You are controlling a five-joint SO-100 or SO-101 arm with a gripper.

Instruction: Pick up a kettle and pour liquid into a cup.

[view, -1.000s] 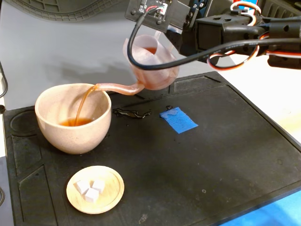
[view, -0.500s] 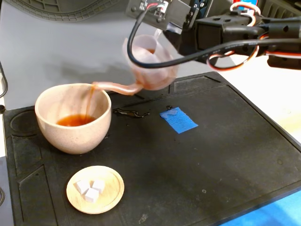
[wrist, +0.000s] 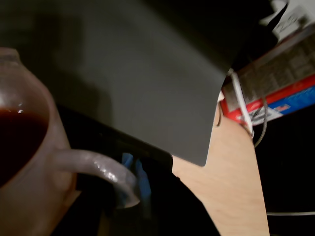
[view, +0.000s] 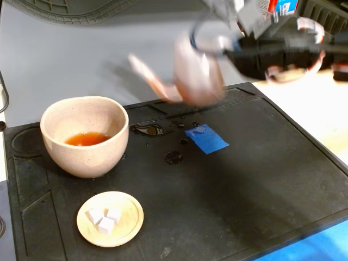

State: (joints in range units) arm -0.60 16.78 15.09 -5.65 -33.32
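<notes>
The pink kettle [view: 198, 79] hangs blurred in the air above the back of the black mat [view: 261, 179] in the fixed view. It stands nearly upright, its spout [view: 148, 73] pointing up and left. My gripper [view: 215, 41], also blurred, is shut on its top at the handle. The beige cup [view: 84, 157] stands at the left of the mat with reddish-brown liquid [view: 87, 139] in its bottom. The wrist view shows the kettle [wrist: 34, 196] at the left, dark liquid [wrist: 15, 142] inside it and its handle [wrist: 103, 169] curving right. My fingers are at the handle there.
Dark drops [view: 173, 157] and a small puddle [view: 148, 130] lie on the mat between cup and blue tape patch [view: 205, 138]. A wooden dish [view: 130, 228] with white cubes [view: 104, 218] sits at the front left. A red-and-blue box [wrist: 275, 93] stands beyond the mat.
The stream into the cup has stopped. The kettle has swung to the right away from the cup and tipped back upright. New drops lie on the mat.
</notes>
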